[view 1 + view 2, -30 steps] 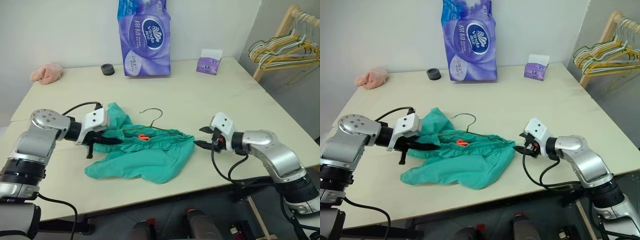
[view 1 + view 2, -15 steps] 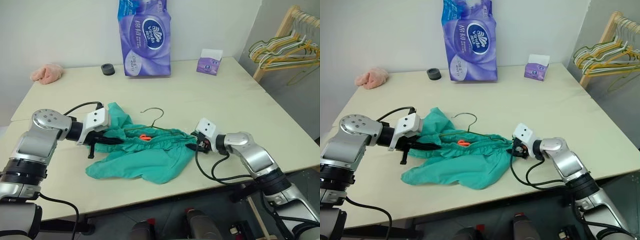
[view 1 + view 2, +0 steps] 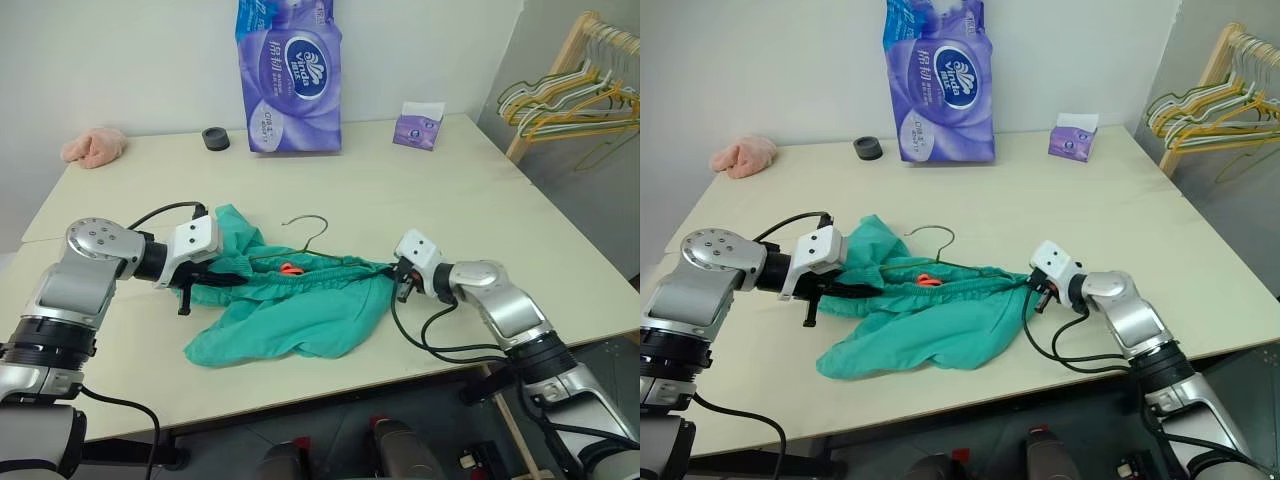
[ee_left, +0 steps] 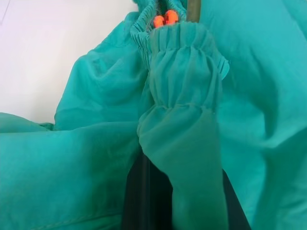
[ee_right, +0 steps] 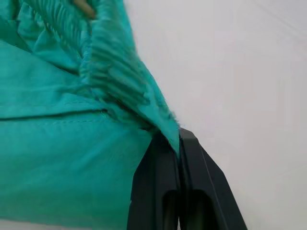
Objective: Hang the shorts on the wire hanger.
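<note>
Teal-green shorts [image 3: 290, 310] lie at lower centre of the head view on the cream table [image 3: 430, 190], waistband stretched between the two arms; the olive wire hanger [image 3: 305, 240] sits at centre frame, its hook rising above the waistband and its lower wire lost among the folds, near the orange tag [image 3: 290, 269]. Left gripper [image 3: 215, 281], left of centre, pressed together on the gathered waistband; right gripper [image 5: 178, 143], right of centre, pinching the waistband's far end by a thin edge of cloth. Likely faults: that shallow right-hand pinch may slip under tension; the loose hanger may slide or tilt as the cloth moves; the drooping legs may snag the wire.
</note>
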